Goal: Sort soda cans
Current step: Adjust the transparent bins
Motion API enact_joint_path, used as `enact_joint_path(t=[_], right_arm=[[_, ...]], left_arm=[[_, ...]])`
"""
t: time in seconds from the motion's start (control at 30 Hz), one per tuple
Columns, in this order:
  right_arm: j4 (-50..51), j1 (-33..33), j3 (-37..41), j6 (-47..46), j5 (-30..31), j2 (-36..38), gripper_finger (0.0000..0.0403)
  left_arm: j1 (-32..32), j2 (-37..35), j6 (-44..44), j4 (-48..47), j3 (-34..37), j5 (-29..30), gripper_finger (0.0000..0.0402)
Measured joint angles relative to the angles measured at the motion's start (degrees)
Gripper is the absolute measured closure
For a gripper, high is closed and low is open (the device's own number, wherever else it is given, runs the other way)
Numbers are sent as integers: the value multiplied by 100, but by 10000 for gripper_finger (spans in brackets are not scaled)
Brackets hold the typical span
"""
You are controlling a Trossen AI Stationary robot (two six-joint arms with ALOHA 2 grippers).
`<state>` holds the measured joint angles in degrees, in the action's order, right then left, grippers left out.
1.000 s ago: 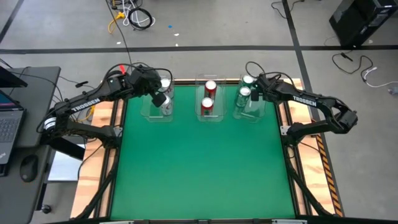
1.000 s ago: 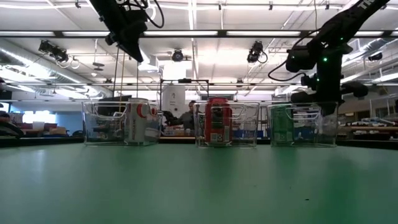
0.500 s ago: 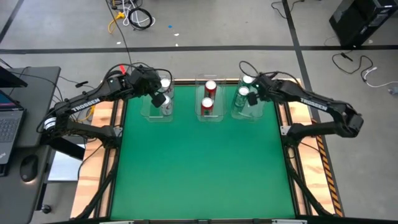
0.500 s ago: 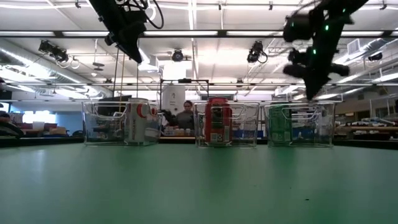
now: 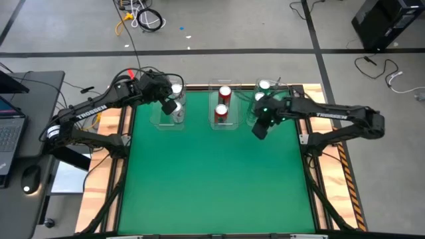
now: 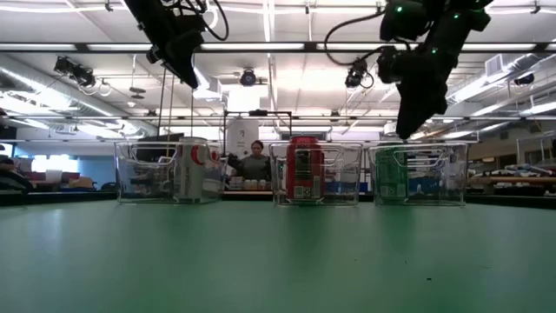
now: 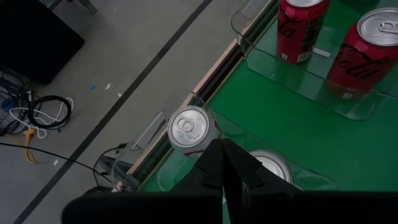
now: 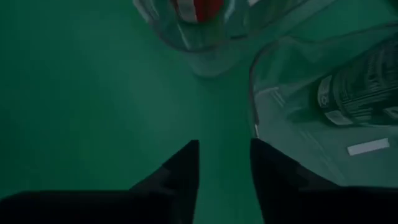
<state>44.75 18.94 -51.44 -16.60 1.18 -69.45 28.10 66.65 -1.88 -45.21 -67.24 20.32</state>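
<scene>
Green felt table (image 5: 212,172): shiny cylindrical soda cans (image 5: 222,106) in clear trays (image 5: 226,124).

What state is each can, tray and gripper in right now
Silver-grey cans: upright, both in left tray.
Red cans: upright, both in middle tray.
Green cans: upright, in right tray.
Left gripper: shut, empty, above its tray.
Right gripper: open, empty, raised beside right tray.

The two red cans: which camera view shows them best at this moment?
The left wrist view: both red cans show close up in their clear tray, tops and labels visible. The high view shows them small from above. The low view shows one behind the other. The right wrist view catches only a red sliver.
</scene>
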Motion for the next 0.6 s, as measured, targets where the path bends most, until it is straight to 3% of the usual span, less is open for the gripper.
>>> enact_joint_path(t=[0.13,0.23,0.6], right_arm=[[-4,-87,-2,184,333,-420,234],[-13,-134,-4,349,542,-631,229],[-62,-502,-31,422,803,-411,331]], left_arm=[[0,0,23,0,0,-2,402],[0,0,40,-3,0,-7,402],[-2,0,43,-15,0,-138,402]])
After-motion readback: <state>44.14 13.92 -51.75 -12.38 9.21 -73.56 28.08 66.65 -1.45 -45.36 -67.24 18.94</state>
